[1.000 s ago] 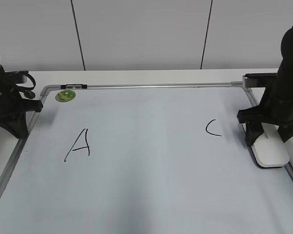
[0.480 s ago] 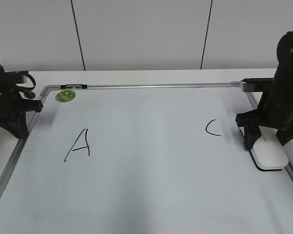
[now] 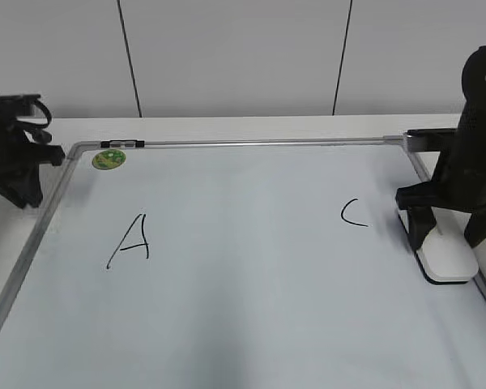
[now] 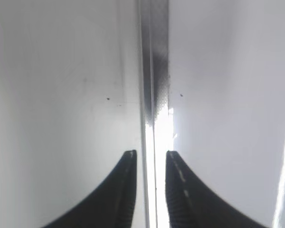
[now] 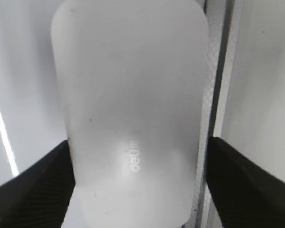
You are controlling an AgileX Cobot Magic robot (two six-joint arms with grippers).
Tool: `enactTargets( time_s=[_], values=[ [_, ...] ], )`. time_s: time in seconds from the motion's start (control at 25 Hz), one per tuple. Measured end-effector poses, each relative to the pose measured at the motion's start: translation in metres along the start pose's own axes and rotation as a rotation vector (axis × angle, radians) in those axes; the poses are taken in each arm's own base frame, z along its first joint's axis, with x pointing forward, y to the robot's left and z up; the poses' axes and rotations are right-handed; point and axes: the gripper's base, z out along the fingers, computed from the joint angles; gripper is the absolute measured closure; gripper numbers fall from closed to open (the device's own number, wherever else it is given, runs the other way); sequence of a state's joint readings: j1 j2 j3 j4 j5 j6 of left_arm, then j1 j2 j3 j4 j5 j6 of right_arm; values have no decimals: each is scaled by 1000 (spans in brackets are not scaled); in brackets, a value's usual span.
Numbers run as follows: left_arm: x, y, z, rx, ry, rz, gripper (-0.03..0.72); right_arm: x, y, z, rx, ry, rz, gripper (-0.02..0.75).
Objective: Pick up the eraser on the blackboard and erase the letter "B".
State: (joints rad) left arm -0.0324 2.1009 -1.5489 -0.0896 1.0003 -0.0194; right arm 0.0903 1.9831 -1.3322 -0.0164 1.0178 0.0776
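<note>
The white eraser [image 3: 447, 261] lies flat on the blackboard [image 3: 243, 308] by its right frame, beyond the black "C" [image 3: 352, 213]. My right gripper [image 3: 444, 241] is open and straddles the eraser. In the right wrist view the eraser [image 5: 133, 85] fills the frame between the spread fingers [image 5: 138, 142], with a gap at the right finger. No letter "B" shows on the board; the stretch between "A" [image 3: 131, 241] and "C" is bare. My left gripper [image 3: 24, 190] hangs over the board's left frame, slightly open and empty [image 4: 150, 154].
A small round green magnet [image 3: 108, 159] sits at the board's far left corner. The board's silver frame [image 4: 152, 71] runs under the left gripper. A white wall with dark seams stands behind the table.
The right gripper's fingers have spread apart around the eraser, which now rests on the board slightly nearer the frame. The left arm has moved up slightly.
</note>
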Motion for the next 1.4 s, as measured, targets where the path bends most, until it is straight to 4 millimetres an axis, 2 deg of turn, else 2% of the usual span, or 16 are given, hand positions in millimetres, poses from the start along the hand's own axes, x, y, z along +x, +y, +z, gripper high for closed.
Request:
enactTargets(
  time_s=[0.12,0.2,0.28,0.36,0.56,0.68,0.8,0.92,1.08,1.24,1.36,1.4],
  values=[
    [0,0,-26,-22,-58,20,367,0,0,-9,3,-17,0,109],
    [2,1,-32,-30,-57,24,242,1,-1,-15,6,-29,0,109],
    [4,1,-36,-34,-47,11,168,3,-1,-20,7,-35,0,110],
    [7,1,-37,-36,-23,1,134,5,-2,-27,7,-40,0,111],
    [12,1,-44,-37,11,-4,119,12,-4,-35,25,-1,9,154],
    [15,-2,-69,-32,-61,0,123,17,-4,-39,30,31,15,172],
    [29,-4,-100,-27,-150,9,132,21,-4,-53,28,-4,25,178],
    [57,-3,-120,-35,-203,17,138,29,-1,-81,21,-91,24,181],
    [102,0,-125,-42,-216,21,148,42,5,-116,6,-209,15,182],
    [145,4,-132,-57,-263,34,153,63,10,-136,-4,-270,-1,183],
    [179,6,-140,-62,-314,42,153,90,11,-142,-13,-316,-14,184],
    [189,7,-140,-63,-326,44,153,90,11,-142,-13,-316,-14,184]
  ],
)
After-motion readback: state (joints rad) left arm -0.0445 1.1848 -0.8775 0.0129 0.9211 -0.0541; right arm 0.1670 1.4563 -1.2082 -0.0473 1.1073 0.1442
